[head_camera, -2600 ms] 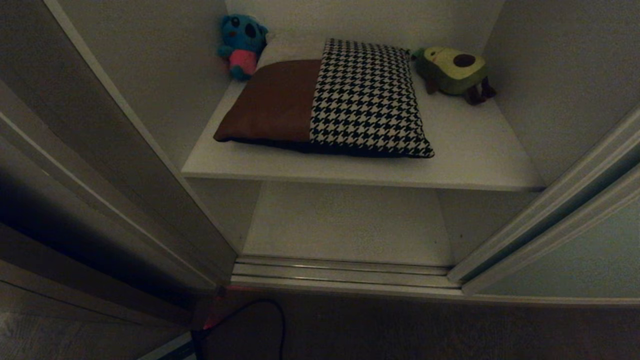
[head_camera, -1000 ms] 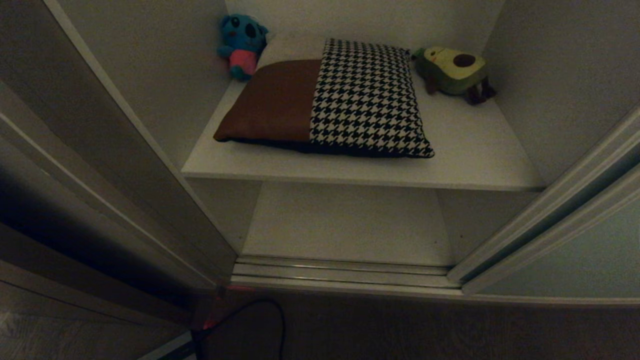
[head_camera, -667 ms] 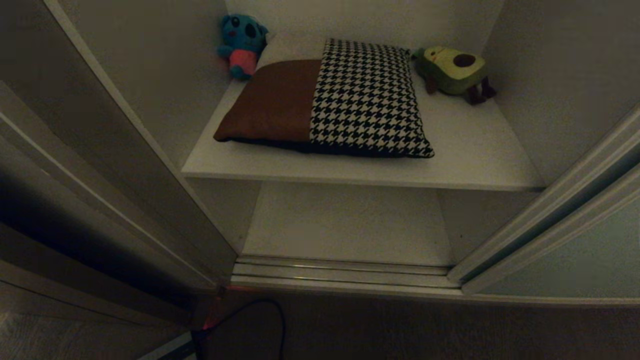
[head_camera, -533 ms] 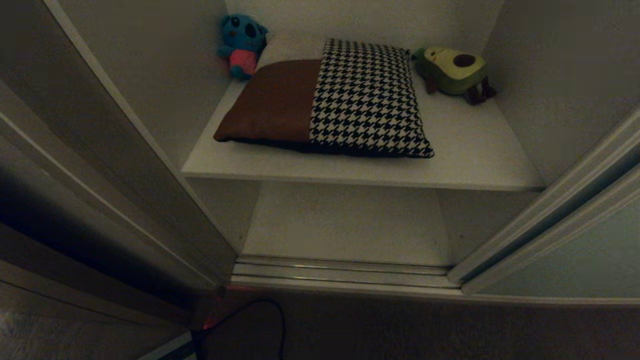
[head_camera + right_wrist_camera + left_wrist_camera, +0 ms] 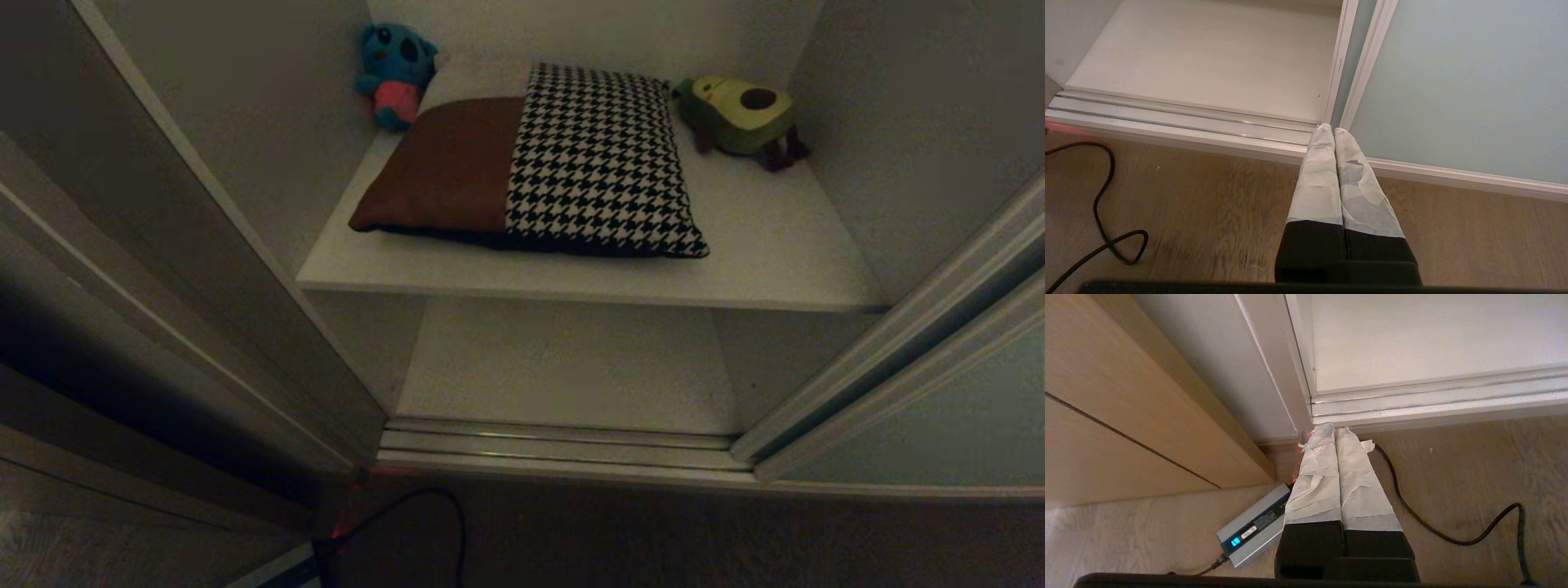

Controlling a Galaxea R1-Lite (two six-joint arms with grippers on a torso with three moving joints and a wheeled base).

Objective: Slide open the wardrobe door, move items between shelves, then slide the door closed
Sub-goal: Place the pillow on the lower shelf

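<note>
Brown and houndstooth, the cushion (image 5: 531, 163) is lying flat on the upper shelf (image 5: 767, 261), between a blue plush toy (image 5: 393, 72) and an avocado plush toy (image 5: 741, 114). The lower shelf (image 5: 563, 367) is showing below it. The door (image 5: 1461, 90) is standing slid open at the right. The left gripper (image 5: 1335, 430) and the right gripper (image 5: 1331, 130) are both hanging low over the wooden floor (image 5: 1208, 204) near the track (image 5: 1180, 122), jaws pressed together, holding nothing. A black cable (image 5: 1453, 535) and a grey charger (image 5: 1253, 531) are lying on the floor.

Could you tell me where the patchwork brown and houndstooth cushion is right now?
In the head view, the square brown and houndstooth cushion lies flat on the upper white shelf, between a blue plush toy and an avocado plush toy.
</note>
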